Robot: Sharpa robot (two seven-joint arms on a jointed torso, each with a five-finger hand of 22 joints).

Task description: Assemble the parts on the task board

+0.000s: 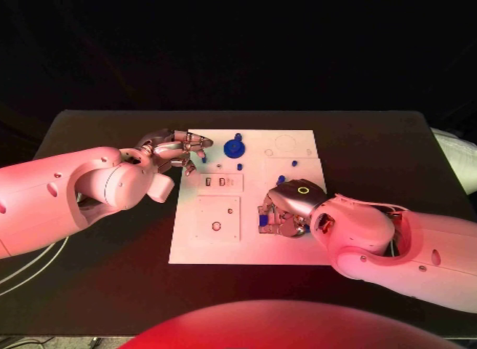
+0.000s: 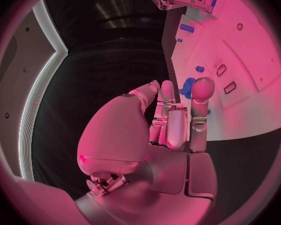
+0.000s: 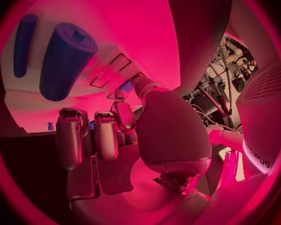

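My right hand (image 1: pixel 283 213) works at the near right part of the task board (image 1: pixel 202 251), fingers curled at a small blue part (image 1: pixel 264 216) well above the board; I judge the raised, closed posture serves to hold or steady that part, though the head view does not settle whether the part is gripped or merely touched. The right wrist view adds what the head camera cannot: a thick blue cylinder (image 3: pixel 64 60) with a hollow end and a slimmer blue rod (image 3: pixel 23 44) lie side by side on the white board just beyond my fingers (image 3: pixel 106 135), and those fingers are bent with a small blue part visible between thumb and fingertip, though I cannot tell whether this hand holds it firmly. Further out, my left hand (image 1: pixel 174 149) hovers at the far left corner of the board, fingers loosely together and empty in the left wrist view, where its fingertips (image 2: pixel 203 90) stand near a blue disc-shaped part (image 2: pixel 188 86); I judge it is staged to pick that piece next. The head view places this blue disc (image 1: pixel 234 147) on the far half of the board, beside a small blue peg (image 1: pixel 281 179). The bench (image 1: pixel 102 131) carries the board centrally.
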